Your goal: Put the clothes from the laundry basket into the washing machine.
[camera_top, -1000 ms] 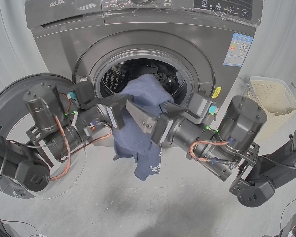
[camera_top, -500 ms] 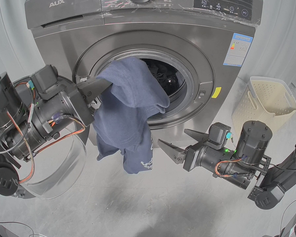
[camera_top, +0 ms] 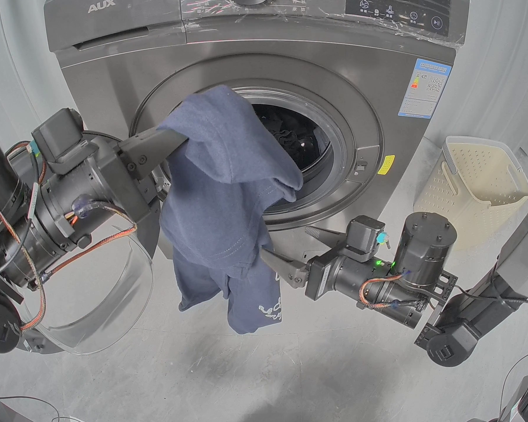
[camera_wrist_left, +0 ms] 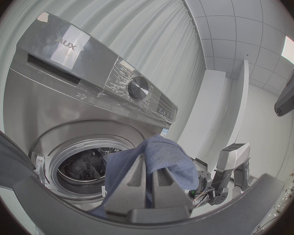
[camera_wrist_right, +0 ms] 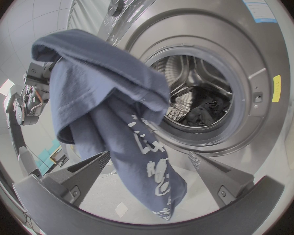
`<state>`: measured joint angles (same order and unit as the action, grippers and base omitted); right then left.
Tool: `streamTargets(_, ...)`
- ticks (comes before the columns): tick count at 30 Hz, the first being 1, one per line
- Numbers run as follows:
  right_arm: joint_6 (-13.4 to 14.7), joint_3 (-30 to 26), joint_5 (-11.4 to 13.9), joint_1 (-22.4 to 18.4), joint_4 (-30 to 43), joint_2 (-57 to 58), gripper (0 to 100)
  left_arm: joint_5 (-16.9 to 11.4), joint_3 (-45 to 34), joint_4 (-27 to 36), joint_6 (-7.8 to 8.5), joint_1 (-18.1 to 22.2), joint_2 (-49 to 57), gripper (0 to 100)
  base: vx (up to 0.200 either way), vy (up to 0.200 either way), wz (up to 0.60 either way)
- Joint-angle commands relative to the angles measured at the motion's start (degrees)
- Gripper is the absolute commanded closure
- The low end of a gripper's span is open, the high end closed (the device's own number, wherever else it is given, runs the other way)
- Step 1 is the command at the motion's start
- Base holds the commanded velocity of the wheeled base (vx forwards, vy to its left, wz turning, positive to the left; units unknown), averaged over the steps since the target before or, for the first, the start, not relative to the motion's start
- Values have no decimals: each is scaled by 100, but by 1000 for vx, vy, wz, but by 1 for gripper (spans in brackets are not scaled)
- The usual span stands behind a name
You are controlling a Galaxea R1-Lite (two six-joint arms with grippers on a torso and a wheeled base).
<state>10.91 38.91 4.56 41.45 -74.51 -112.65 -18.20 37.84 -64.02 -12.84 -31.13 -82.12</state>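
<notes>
Head view: the left gripper [camera_top: 175,142] is clamped on a navy T-shirt [camera_top: 229,171], holding it raised before the open port of the washing machine [camera_top: 334,71]. Most of the shirt hangs toward the floor. The right gripper [camera_top: 284,241], jaws apart, sits low beside the hanging hem. Dark garments [camera_top: 281,133] lie in the drum. The laundry basket [camera_top: 481,183] stands on the floor to the machine's right.

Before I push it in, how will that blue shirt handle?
Probably floppy: the blue shirt drapes from the left gripper in folds. Likely light, one pinch carries it. Its tail hangs below the drum and may trail outside.
</notes>
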Motion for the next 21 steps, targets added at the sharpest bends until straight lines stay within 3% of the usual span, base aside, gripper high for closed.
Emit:
streamTargets(1, -10, 46, 107, 127, -2, -169, 0, 1, -31, 4, 0, -7, 29, 100, 0, 0, 0)
streamTargets(6, -124, 55, 318, 162, -64, -204, 0, 1, -75, 4, 9, -15, 29, 100, 0, 0, 0)
streamTargets(11, -291, 99, 318, 171, -81, -240, 0, 1, -93, 4, 9, -15, 29, 100, 0, 0, 0)
streamTargets(19, -485, 1004, 282, 92, -125, -1075, 0, 1, -101, -5, 0, -15, 47, 100, 0, 0, 0)
streamTargets(20, -485, 1162, 282, 109, -143, -1171, 100, 1, -101, -5, 0, -24, 55, 100, 0, 0, 0)
streamTargets(21, -485, 1215, 274, 127, -169, -1206, 100, 1, -101, -5, -8, -24, 64, 100, 0, 0, 0)
